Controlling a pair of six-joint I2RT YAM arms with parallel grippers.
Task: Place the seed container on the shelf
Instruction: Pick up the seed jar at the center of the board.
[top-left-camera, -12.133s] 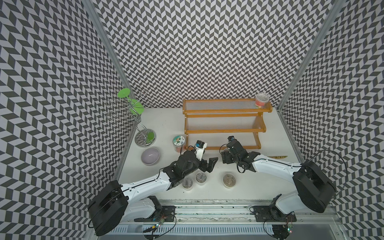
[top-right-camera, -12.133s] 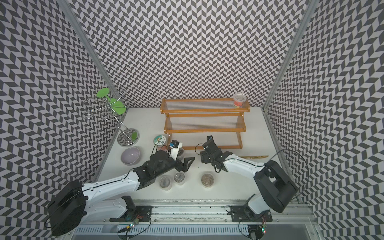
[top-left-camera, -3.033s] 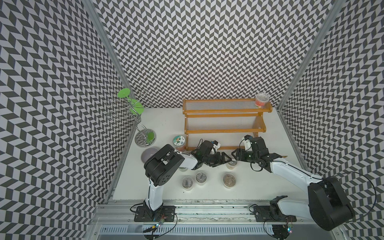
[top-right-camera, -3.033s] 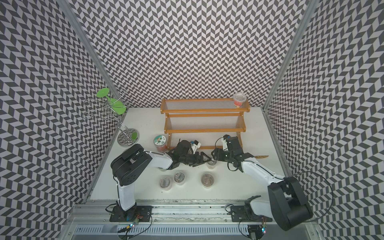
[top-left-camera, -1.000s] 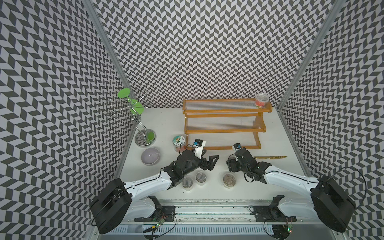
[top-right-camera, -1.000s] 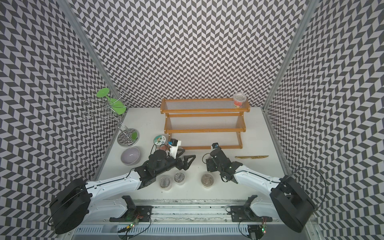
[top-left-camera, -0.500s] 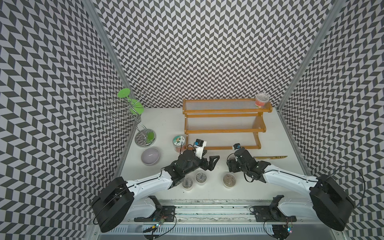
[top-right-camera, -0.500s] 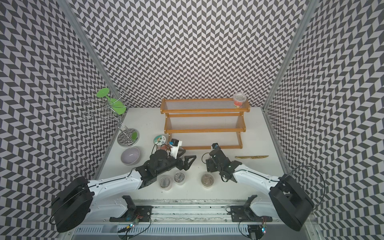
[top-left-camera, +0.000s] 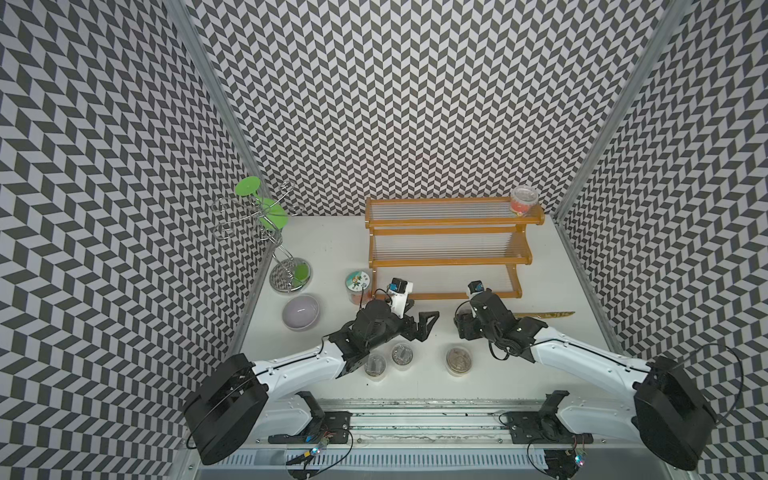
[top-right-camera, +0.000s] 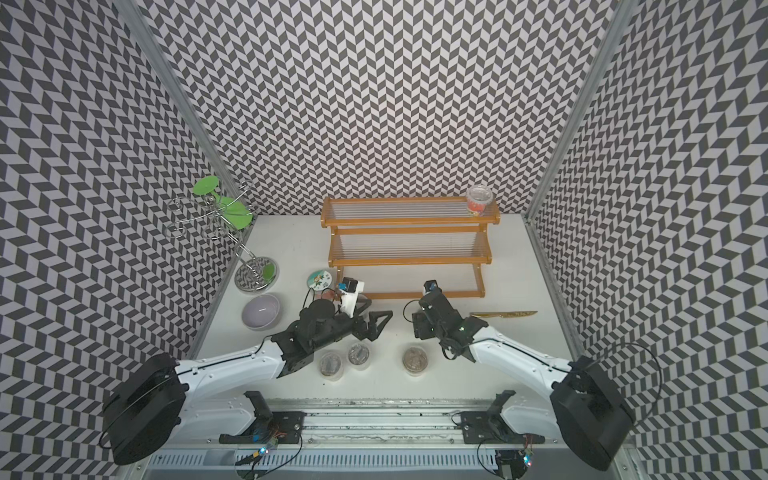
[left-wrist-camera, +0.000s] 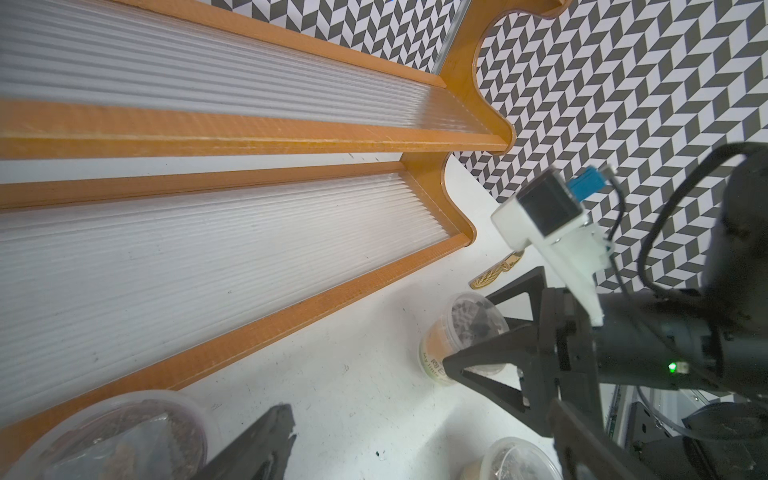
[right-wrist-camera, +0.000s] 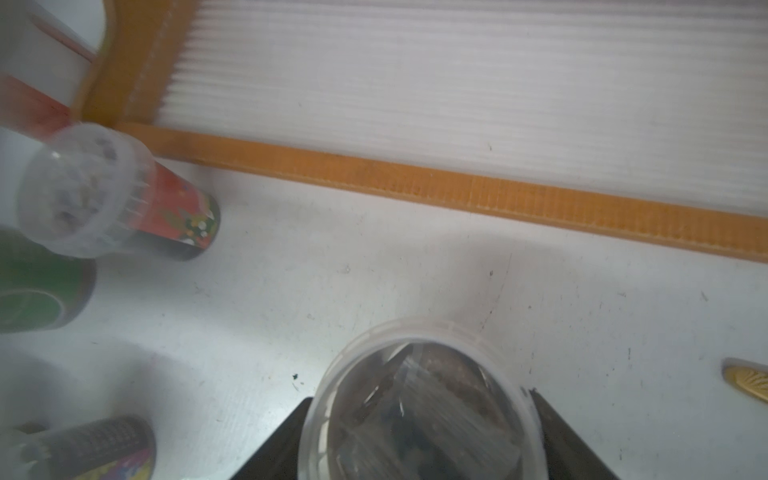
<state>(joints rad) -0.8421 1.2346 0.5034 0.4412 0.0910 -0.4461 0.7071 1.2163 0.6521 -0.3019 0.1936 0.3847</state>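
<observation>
Landmark: three-tier stepped shelf of orange-brown wood with clear ribbed tiers, standing toward the back of the white desk. Task piece: a clear round plastic seed container, dark seeds showing under its lid, clamped between the black jaws of the right claw. It sits out in front of the shelf's lowest tier and on no tier; from here I cannot tell whether its base touches the desk. Left claw: jaws spread wide with nothing between them, in front of the shelf's left half and apart from the right claw. Top tier, right end: a small clear jar with red contents, upright. At the shelf's lower left corner: a round jar with a cartoon-printed lid. Further forward of the shelf: a pair of small clear-lidded tubs, just beside each other near the left arm. A third clear-lidded tub stands apart from them, near the right claw. Right of the shelf's front rail: a flat gold-coloured knife lying on the desk. Well left of the shelf: a lilac bowl and a silver wire stand with green discs.
</observation>
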